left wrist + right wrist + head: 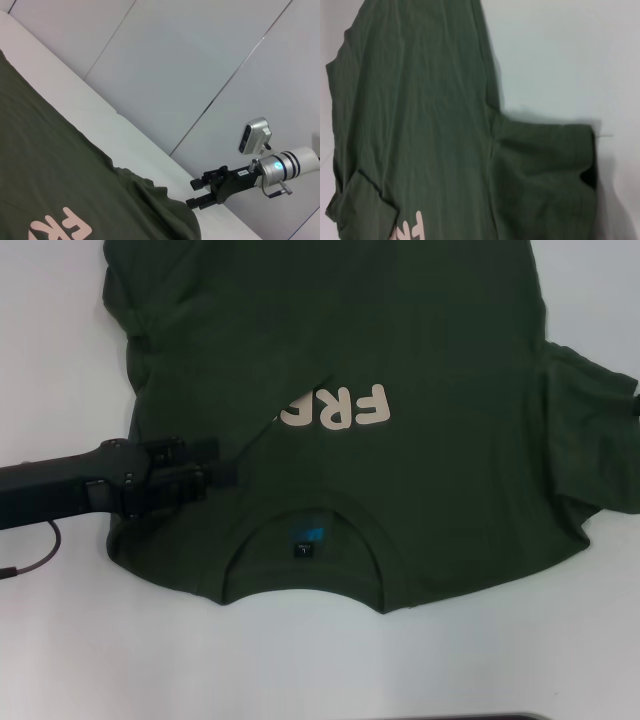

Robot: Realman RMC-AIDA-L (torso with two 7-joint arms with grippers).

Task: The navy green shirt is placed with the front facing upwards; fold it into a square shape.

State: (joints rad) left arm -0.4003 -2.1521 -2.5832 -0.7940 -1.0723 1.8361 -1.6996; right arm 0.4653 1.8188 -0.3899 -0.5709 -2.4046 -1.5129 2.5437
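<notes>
Left gripper, jaws part open, rests on the navy green shirt, left side folded inward; right gripper, open, idles; right side remains.

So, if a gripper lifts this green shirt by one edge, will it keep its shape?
Probably not. The navy green shirt already lies wrinkled, with one side folded over its lettering, so it likely droops. It seems light, and may drag along the table.

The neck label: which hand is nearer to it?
Left. The left hand rests on the shirt, just beside the collar holding the label. The right hand is beyond the far sleeve edge.
</notes>
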